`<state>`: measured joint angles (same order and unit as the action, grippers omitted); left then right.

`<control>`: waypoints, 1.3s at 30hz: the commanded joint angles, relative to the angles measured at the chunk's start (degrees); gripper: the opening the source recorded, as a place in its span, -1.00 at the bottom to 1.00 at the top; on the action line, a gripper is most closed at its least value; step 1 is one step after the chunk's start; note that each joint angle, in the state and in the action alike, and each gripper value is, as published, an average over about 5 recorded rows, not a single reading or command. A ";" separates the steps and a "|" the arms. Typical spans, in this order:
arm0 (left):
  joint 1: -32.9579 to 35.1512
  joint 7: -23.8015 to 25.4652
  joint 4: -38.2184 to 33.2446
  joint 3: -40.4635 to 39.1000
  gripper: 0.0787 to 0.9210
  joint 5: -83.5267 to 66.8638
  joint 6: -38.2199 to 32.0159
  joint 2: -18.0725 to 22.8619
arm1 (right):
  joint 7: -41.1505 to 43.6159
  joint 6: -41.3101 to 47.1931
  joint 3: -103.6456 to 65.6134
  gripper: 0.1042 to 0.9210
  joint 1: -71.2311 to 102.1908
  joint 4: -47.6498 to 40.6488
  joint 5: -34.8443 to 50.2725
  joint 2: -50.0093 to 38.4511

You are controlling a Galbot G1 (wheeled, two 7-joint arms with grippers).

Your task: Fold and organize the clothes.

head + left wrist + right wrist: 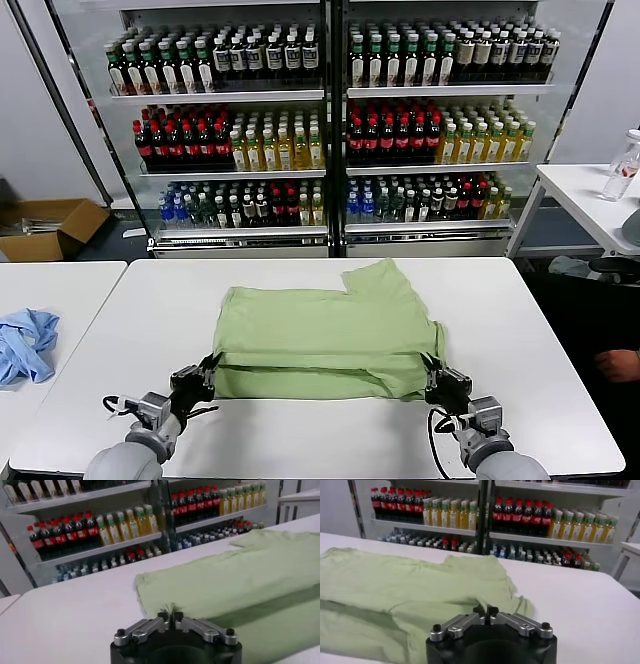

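Two grippers work the near hem of the light green shirt [322, 330], which lies flat in the middle of the white table [560, 340]. The left gripper [207, 374] releases the shirt's near-left corner, the right gripper [433, 378] its near-right corner, each with fingers opening. A fold has just been laid down; the next move likely calls for letting go fully and moving both grippers to the near edge. Soft, matte cotton, lightly creased, roughly rectangular.
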<state>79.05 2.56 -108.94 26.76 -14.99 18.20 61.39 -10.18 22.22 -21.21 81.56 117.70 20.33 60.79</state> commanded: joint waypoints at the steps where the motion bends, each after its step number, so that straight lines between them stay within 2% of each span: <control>1: -2.77 0.65 2.41 -1.03 -0.45 1.10 -1.29 0.23 | -0.27 0.25 -2.07 -0.24 2.41 2.80 -1.00 -0.63; 6: 4.41 -0.79 -4.04 2.00 -0.10 -1.61 -0.12 -2.30 | -1.07 1.04 -3.35 0.12 7.66 5.89 -0.88 -1.07; 10: 9.91 -1.86 -8.29 3.02 0.17 -4.01 4.20 -2.79 | -1.73 1.62 -2.98 0.40 10.25 5.41 -0.60 -0.20; 16: 10.75 -3.77 -8.62 2.49 0.58 -4.68 10.73 -1.14 | -1.95 2.01 -1.51 0.72 9.80 1.18 1.11 0.84; 19: 10.51 -4.84 -8.20 2.62 0.71 -4.66 12.37 -0.74 | -1.52 1.84 -1.17 0.74 9.05 -0.16 2.08 1.23; 23: 10.88 -5.24 -8.14 2.87 0.56 -4.70 13.03 -0.51 | -1.12 1.46 -1.02 0.60 8.10 -1.02 3.72 1.55; 33: 10.02 -5.20 -7.89 1.96 -0.13 -5.45 13.04 0.00 | -1.20 1.21 -0.89 -0.10 7.32 -1.83 4.52 1.51; 39: 9.80 -4.83 -7.84 1.52 -0.55 -5.53 12.79 0.16 | -1.03 1.01 -2.03 -0.52 9.60 1.04 4.61 0.96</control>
<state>88.44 -1.81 -116.62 28.30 -20.30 29.75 61.41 -11.19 23.11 -22.83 89.51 117.45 24.32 61.75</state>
